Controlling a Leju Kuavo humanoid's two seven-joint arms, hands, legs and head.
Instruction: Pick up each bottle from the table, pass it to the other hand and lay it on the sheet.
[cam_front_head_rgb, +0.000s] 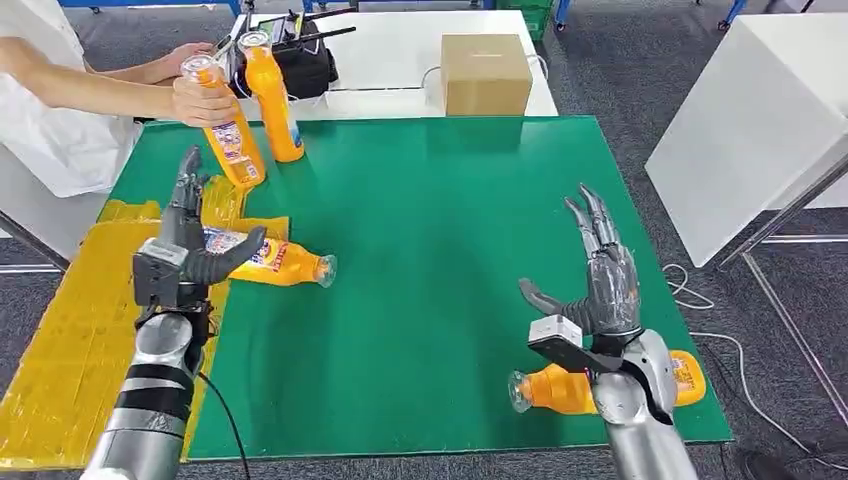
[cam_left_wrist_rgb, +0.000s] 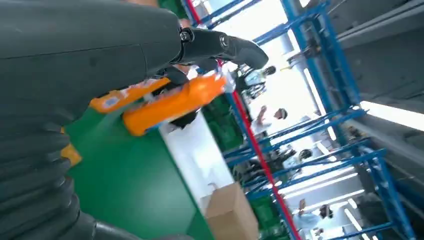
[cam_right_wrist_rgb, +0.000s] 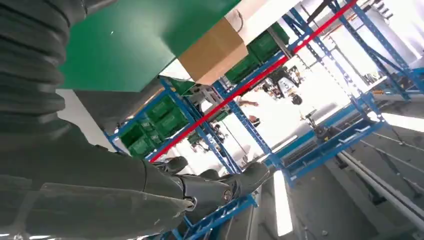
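Head view: both hands wide, holding nothing, left hand (cam_front_head_rgb: 190, 245) above lying bottle (cam_front_head_rgb: 270, 262) by yellow sheet (cam_front_head_rgb: 60, 330), right hand (cam_front_head_rgb: 600, 285) above near-edge bottle (cam_front_head_rgb: 560, 388), both raised high, not about to grab

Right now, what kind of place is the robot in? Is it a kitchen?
Probably not a kitchen. It looks like a workshop or warehouse test area: tall blue racks holding green crates, a green work table, and a cardboard box behind it.
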